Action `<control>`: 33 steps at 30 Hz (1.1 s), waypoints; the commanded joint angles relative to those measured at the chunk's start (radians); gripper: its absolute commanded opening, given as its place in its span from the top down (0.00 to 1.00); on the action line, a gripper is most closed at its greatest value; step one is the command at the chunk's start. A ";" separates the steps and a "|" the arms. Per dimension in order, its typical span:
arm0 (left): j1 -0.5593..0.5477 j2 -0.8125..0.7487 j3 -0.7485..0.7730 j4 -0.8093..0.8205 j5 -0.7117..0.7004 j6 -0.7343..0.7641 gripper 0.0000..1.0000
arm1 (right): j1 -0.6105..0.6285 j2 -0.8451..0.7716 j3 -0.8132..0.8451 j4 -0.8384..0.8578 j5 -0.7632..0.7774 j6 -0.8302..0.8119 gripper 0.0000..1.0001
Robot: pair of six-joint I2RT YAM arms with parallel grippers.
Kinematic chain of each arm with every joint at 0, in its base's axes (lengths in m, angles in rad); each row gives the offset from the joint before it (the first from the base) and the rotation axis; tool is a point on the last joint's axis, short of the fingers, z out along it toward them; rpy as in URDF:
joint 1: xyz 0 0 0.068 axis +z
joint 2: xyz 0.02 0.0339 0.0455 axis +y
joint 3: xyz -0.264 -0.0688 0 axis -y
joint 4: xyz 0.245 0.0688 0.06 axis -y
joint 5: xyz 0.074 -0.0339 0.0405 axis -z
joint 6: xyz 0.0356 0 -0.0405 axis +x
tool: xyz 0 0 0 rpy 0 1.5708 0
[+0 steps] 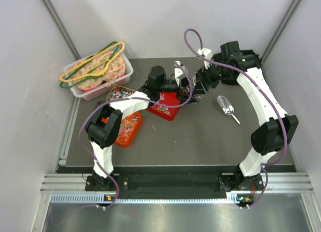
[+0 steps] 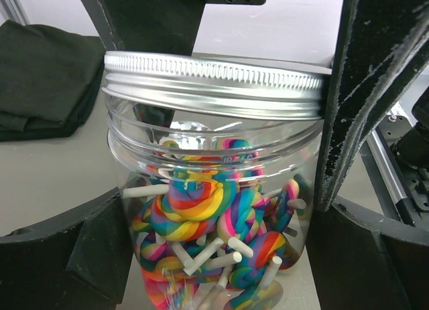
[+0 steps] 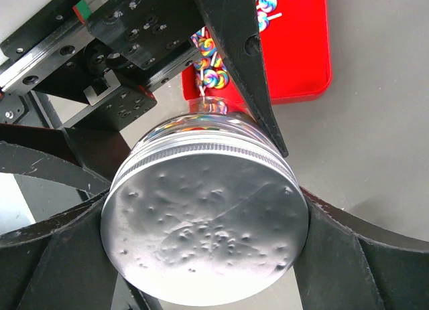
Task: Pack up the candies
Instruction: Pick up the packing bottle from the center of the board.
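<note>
My left gripper (image 2: 221, 219), spread wide, clamps the clear jar (image 2: 214, 142) at centre frame in its wrist view. The candies (image 2: 201, 203) sit packed inside. My right gripper (image 3: 204, 223), also wide, grips the metal lid (image 3: 201, 189) on top. I judge the risk to be cross-threading: a tilted lid could jam, or twist the jar loose and spill it.

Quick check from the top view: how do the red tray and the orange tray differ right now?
Colour: the red tray is deep red, the orange tray bright orange. Place: in the top view the red tray lies farther back and to the right, the orange tray nearer the front and left. Both are shallow trays holding small multicoloured candies.
</note>
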 commanded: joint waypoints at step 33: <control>-0.010 -0.023 0.091 -0.034 0.008 -0.003 0.37 | 0.005 -0.032 0.075 -0.003 -0.070 -0.035 0.04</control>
